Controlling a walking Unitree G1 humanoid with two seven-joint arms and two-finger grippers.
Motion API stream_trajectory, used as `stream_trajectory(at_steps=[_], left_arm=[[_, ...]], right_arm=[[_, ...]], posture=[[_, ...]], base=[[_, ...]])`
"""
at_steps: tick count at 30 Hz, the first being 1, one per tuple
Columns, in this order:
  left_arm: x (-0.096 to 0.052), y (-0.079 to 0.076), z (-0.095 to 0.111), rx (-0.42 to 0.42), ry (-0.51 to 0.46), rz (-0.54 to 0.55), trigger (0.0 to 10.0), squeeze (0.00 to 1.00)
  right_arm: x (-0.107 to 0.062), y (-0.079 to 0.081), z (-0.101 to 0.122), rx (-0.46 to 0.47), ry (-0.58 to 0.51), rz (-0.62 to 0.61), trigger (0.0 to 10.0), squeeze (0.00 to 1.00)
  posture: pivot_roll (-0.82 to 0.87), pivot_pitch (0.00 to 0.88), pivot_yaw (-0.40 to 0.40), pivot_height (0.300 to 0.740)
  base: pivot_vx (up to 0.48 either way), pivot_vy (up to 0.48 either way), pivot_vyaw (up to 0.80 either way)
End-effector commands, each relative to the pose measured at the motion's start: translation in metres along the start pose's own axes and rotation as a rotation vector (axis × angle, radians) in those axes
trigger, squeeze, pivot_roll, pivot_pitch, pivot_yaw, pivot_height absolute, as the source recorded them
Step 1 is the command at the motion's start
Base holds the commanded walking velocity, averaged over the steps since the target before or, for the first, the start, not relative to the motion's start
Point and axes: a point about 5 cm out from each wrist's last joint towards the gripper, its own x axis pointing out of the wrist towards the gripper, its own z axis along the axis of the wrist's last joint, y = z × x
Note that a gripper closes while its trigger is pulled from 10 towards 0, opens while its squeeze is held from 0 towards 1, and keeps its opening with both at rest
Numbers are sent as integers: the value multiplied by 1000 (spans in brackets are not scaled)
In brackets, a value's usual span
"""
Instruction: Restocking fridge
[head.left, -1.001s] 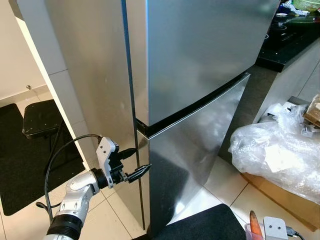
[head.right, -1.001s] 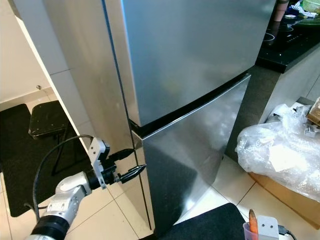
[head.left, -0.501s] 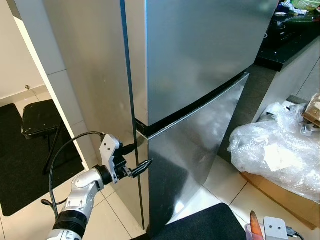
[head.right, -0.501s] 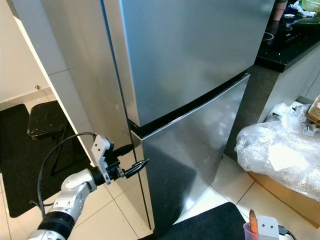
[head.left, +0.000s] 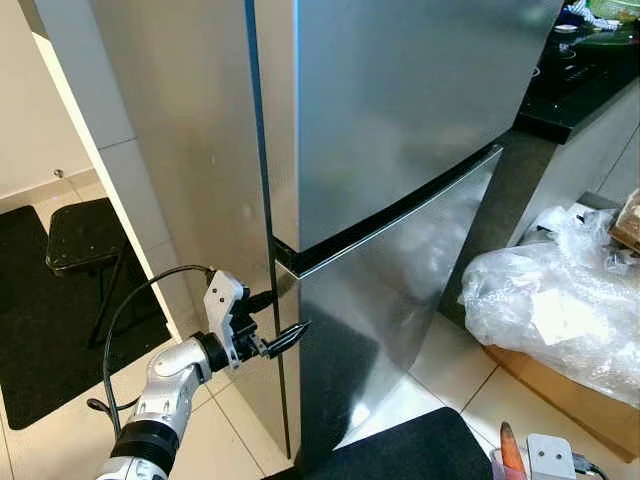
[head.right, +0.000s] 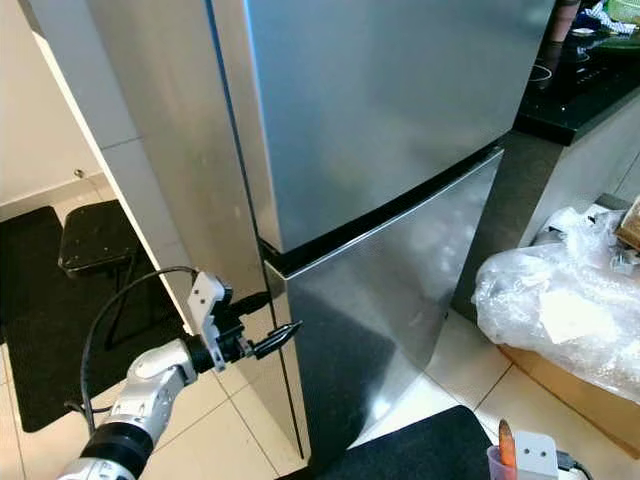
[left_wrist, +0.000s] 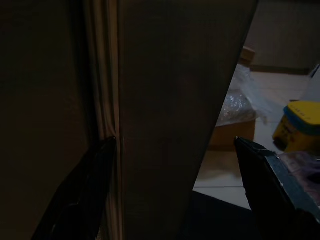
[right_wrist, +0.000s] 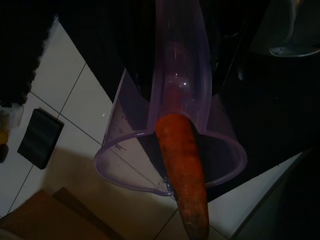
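Observation:
The steel fridge stands closed, its upper door (head.left: 410, 100) above the lower door (head.left: 400, 270). My left gripper (head.left: 288, 312) is open at the lower door's left edge, just below the dark gap between the doors. In the left wrist view one of its fingers (left_wrist: 95, 190) lies at the seam beside the door edge and the other finger (left_wrist: 270, 175) stands off the door's front. My right gripper is shut on a clear purple cup (right_wrist: 130, 150) with an orange carrot (right_wrist: 182, 160) in it, held above the tiled floor. The carrot's tip (head.left: 509, 447) shows low on the right.
A bag of bubble wrap (head.left: 550, 300) lies on a cardboard box to the right. A black counter (head.left: 580, 70) runs behind it. A black stool (head.left: 85, 235) and dark mat (head.left: 40, 340) lie to the left. Another dark mat (head.left: 400, 450) lies before the fridge.
My left gripper has moved a little up and forward, closer to the lower door's edge, still open. The right arm and the cup have stayed put.

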Motion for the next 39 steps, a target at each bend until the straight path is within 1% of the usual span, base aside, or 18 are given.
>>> stream_trajectory(at_steps=[1,4,7,26,39], left_arm=[[11,-16,-2,-9,3,-138,10000,0],[14,-24,-3,-26,-1,-191,10000,0],[16,-28,-4,-30,-2,-210,10000,0],[21,-37,-2,-58,-19,-266,10000,0],[29,-50,1,-88,-44,-333,10000,0]], right_arm=[[1,-2,3,15,-17,-10,10000,0],[1,-2,3,17,-18,-10,10000,0],[0,-1,3,19,-16,-10,10000,0],[0,-1,1,24,-15,-10,10000,0],[0,-1,1,25,-16,-11,10000,0]], posture=[[44,0,21,740],[44,0,21,740],[45,0,21,740],[43,0,24,740],[43,0,23,740]], base=[[0,0,0],[0,0,0],[0,0,0],[0,0,0],[0,0,0]])
